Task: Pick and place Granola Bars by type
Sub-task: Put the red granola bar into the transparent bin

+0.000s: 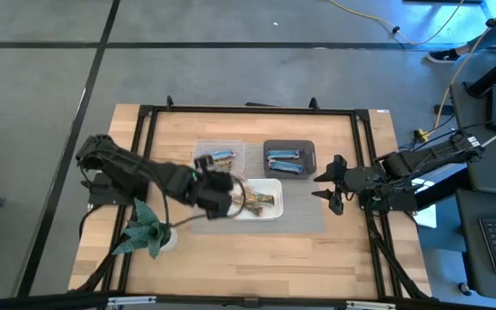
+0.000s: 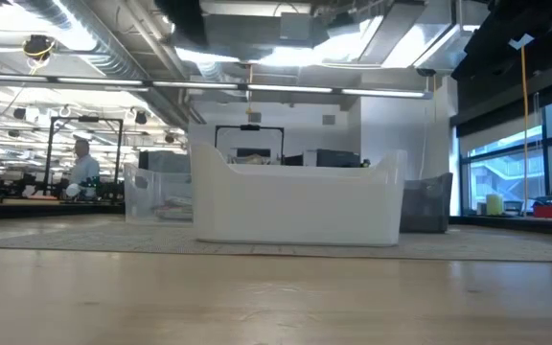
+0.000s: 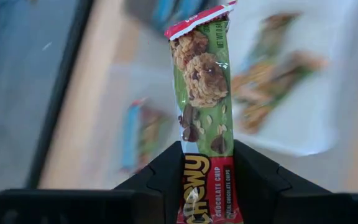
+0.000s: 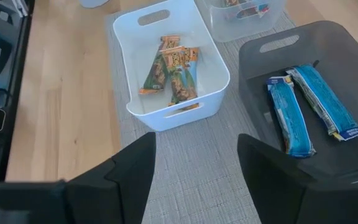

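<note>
Clamped between the dark fingers of the left gripper [image 3: 207,186] is a green-and-red wrapped chocolate chip granola bar [image 3: 204,106], standing upright out of the jaws. Seen from above, this gripper [image 1: 222,196] hangs over the left edge of the white plastic tub [image 1: 269,211], which sits on a grey woven mat [image 1: 304,220] in the middle of the light wooden table [image 1: 248,258]. More tan and green bars [image 4: 173,71] lie inside that white tub [image 4: 213,71]. Behind it stands a clear plastic tub [image 1: 203,151] with a few mixed bars [image 1: 216,158], and beside that a dark grey tub [image 4: 347,56] holding two blue wrapped bars [image 4: 309,106]. Waiting at the table's right side, the right gripper [image 1: 332,184] rests with its fingers parted and nothing between them, just right of the grey tub. A green paper plant figure [image 1: 145,228] stands near the table's left front.
</note>
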Controlling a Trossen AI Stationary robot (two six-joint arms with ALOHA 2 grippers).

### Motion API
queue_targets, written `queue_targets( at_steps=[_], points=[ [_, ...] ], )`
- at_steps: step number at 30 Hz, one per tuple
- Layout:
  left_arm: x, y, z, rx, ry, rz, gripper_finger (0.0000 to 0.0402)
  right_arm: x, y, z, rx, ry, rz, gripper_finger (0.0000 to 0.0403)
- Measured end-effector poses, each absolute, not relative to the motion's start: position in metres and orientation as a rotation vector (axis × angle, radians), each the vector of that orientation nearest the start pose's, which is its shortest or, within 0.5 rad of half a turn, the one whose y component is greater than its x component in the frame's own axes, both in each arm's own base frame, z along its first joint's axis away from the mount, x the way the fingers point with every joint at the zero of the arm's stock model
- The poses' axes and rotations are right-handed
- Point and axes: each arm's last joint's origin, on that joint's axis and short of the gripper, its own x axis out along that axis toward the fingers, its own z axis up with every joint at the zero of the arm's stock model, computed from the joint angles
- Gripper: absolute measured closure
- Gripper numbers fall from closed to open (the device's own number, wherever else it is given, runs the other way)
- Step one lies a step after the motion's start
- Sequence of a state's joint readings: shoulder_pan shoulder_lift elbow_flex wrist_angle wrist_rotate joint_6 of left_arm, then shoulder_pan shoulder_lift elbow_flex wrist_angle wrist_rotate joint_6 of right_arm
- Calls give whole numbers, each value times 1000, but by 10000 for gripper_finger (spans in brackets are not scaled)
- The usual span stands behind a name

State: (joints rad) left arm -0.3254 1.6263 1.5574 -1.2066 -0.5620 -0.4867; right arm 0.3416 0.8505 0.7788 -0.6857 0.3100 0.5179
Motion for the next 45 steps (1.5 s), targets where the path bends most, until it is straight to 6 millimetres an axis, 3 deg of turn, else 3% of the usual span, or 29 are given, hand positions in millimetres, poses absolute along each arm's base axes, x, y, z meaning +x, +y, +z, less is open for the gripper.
queue_targets(
  at_steps=[6, 15, 21, 35, 45],
  points=[
    [295, -39, 318, 121, 1183, 588, 288, 157, 47, 279, 253, 702, -155, 173],
    [299, 12, 264, 34, 1327, 536, 288, 157, 47, 279, 253, 703, -155, 173],
    [299, 38, 251, 36, 1324, 523, 288, 157, 46, 279, 275, 703, -164, 173],
    [295, 71, 252, 19, 1316, 548, 288, 157, 46, 279, 299, 700, -175, 173],
    [295, 82, 252, -3, 1321, 406, 288, 158, 47, 279, 275, 697, -165, 173]
  ],
)
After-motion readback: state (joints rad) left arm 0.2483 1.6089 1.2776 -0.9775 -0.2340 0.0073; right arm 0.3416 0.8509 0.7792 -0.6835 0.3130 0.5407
